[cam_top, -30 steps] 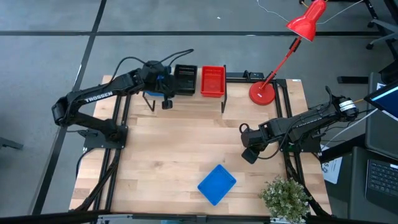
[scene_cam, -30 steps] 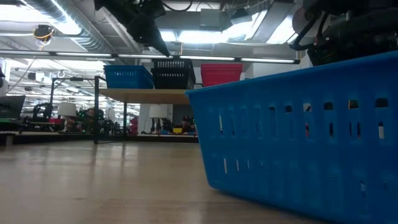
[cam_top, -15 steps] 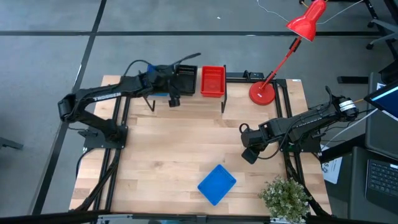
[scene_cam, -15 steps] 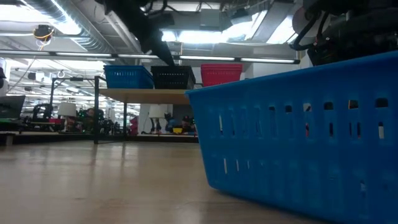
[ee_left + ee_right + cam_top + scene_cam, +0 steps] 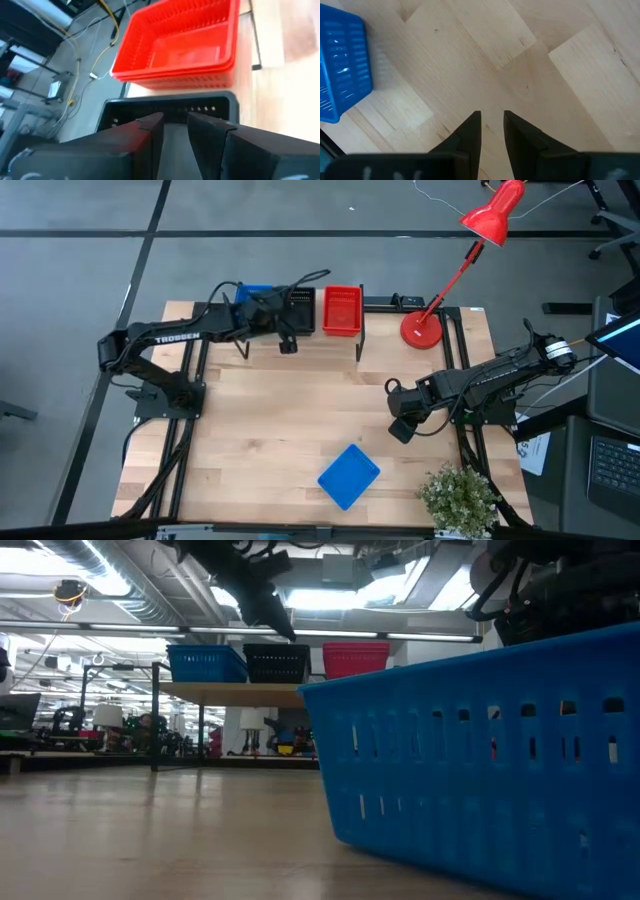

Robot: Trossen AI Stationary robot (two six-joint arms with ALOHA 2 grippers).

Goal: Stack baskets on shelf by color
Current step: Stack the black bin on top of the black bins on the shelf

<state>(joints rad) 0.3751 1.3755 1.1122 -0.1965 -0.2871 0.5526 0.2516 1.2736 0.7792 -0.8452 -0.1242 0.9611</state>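
The shelf [image 5: 300,340] carries blue [image 5: 206,664], black [image 5: 277,664] and red [image 5: 342,310] baskets; one blue basket [image 5: 349,476] remains on the table. The left gripper [image 5: 174,125] hangs over the black basket, fingers narrowly apart, holding nothing. The right gripper [image 5: 491,127] waits over bare table, likewise empty.

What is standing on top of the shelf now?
On the shelf stand blue baskets, black baskets and red baskets, side by side. From above, the left arm partly covers the blue and black ones. How many are in each stack cannot be counted.
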